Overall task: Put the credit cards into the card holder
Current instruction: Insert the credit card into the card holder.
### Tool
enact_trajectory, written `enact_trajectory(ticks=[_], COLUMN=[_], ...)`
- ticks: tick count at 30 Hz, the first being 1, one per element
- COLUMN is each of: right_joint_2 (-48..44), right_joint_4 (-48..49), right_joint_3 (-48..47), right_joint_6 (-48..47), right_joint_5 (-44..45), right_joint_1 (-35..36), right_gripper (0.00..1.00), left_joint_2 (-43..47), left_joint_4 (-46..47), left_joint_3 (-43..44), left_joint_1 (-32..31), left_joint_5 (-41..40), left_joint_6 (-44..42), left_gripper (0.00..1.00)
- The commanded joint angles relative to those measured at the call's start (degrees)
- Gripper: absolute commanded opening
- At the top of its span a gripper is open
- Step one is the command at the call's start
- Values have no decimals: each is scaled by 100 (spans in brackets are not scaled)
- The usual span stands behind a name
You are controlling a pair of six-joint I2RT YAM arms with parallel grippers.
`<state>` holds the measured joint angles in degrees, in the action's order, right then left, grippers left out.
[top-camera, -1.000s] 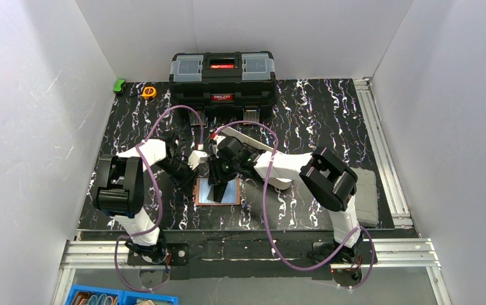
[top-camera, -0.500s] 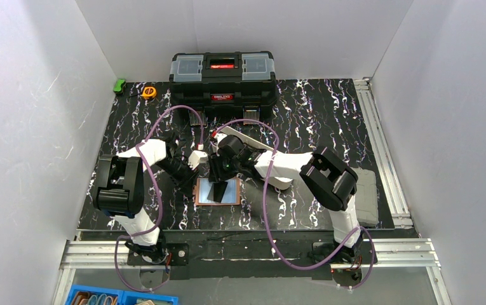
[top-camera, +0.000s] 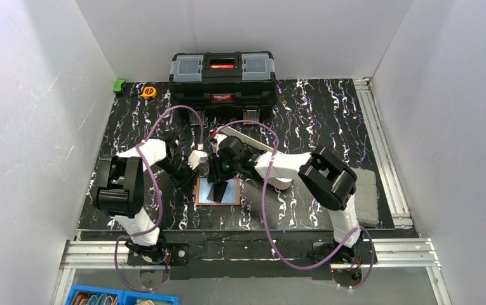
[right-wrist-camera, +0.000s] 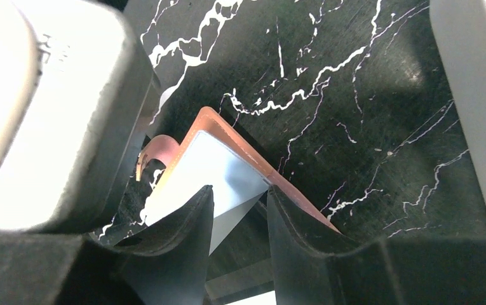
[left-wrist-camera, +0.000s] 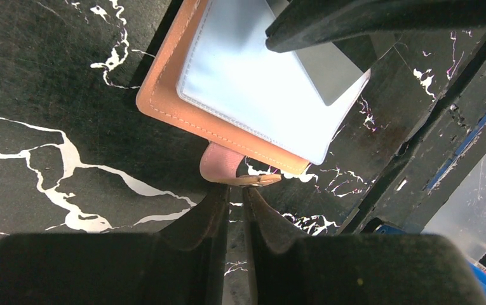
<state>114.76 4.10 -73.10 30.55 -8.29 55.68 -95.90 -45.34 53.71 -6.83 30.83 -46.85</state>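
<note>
At the left of the overhead view, the left arm reaches toward the middle of the table. Its wrist view shows the left gripper [left-wrist-camera: 235,190] with its fingers drawn nearly together on the snap tab [left-wrist-camera: 220,164]. They look to be pinching the tab, I'd judge to keep the wallet from sliding while a card goes in.

Just right of that, at the centre, the card holder [left-wrist-camera: 161,95] lies open and flat. A pale blue panel [left-wrist-camera: 246,95] covers its inner face; I cannot tell whether it is a card or a window pocket.

From the right, the right gripper [right-wrist-camera: 240,194] hangs over the holder with a grey card [left-wrist-camera: 332,76] under it, one corner of the card over the pale panel. Its fingers stand a little apart with the card showing in the gap, but I cannot tell whether they actually grip it. The card looks aimed at a slot and not yet pushed home.

The table [top-camera: 316,121] is black with white marbling, and a black toolbox [top-camera: 222,76] stands at its top edge. White walls [top-camera: 30,127] close in both sides, and an aluminium rail [top-camera: 380,133] runs down the right.
</note>
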Motion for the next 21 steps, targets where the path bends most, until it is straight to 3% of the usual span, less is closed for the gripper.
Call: enact_trajectory(ticks=[1,7,13,21], right_joint_2=[134,27,-515,-847], right_joint_4=[329,450,1322,2196], right_joint_3=[121,288,986,1336], right_joint_6=[90,123,66,-73], right_joint_5=[-105,-56,475,541], right_joint_1=[82,126,137,60], right_gripper=[43,41,52,54], left_joint_2=[112,115,114,68], left_joint_4=[206,208,203,149], left_joint_3=[-117,-100,-75,-32], left_joint_1=[-20,-20,-22,-20], left_joint_5=[-249,-281,-280,-358], left_joint_6=[-178,-160,-129,-161], left_gripper=[14,13,13,13])
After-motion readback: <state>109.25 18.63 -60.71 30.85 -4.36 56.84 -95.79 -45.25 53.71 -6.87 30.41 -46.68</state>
